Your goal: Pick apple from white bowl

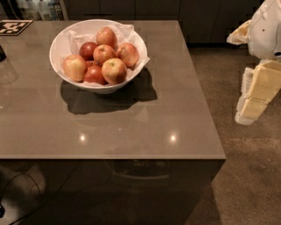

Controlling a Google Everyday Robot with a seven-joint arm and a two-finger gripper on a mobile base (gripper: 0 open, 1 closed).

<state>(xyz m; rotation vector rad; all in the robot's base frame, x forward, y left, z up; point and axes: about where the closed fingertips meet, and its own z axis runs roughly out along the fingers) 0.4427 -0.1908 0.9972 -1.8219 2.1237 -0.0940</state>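
Note:
The white bowl stands at the back left of the grey table, lined with crumpled white paper and holding several apples. A large red apple with a yellow-orange patch lies at the front of the pile. A paler yellow-orange apple lies at the left, and smaller dark red apples sit between them. My gripper hangs at the lower end of the cream arm at the right edge of the view. It is off the table, over the floor, far to the right of the bowl.
The grey glossy table has its right edge between the arm and the bowl. A black-and-white marker tag lies at the table's back left corner. Dark cabinets run along the back. Brown floor lies to the right.

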